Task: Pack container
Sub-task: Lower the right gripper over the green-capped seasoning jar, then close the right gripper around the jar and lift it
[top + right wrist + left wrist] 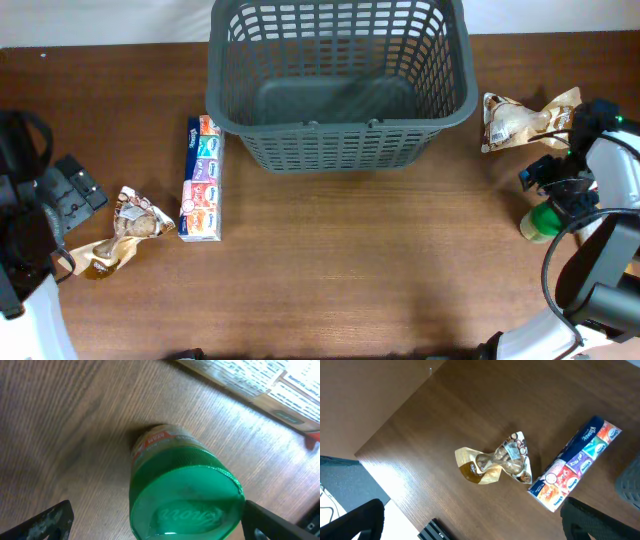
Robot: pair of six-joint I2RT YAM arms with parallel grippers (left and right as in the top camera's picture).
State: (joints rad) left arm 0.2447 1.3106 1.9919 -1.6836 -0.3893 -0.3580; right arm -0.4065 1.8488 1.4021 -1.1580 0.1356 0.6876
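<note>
Right gripper (157,522): we saw it spread wide and holding nothing, with one finger on either side of the jar and neither touching it.
Jar (182,490): it stood upright on the table (380,260), green lid towards our wrist camera. It sat off centre, just beside one finger and apart from the other. We judged that closing from there could shove it sideways and tip it before both pads seated. The smooth round lid could also slip out of a shallow grip.
Left gripper (472,520): it was likewise open and empty, hovering above the table with the pouch ahead of it.
Pouch (495,462): it lay crumpled and flat. We feared the fingers might catch only a loose fold, so the bag would sag or slide free on the lift.
Tissues (575,462): they lay just beside the pouch, not touching. A wide approach could knock them askew.
Second pouch (520,120): it lay between the jar and the basket's side, so a low carry might drag across it.
Basket (300,128): it stood empty at the far middle of the table, well apart from both grippers, ahead and left of the right one, ahead and right of the left one. We judged that its tall walls could catch a load carried too low.
</note>
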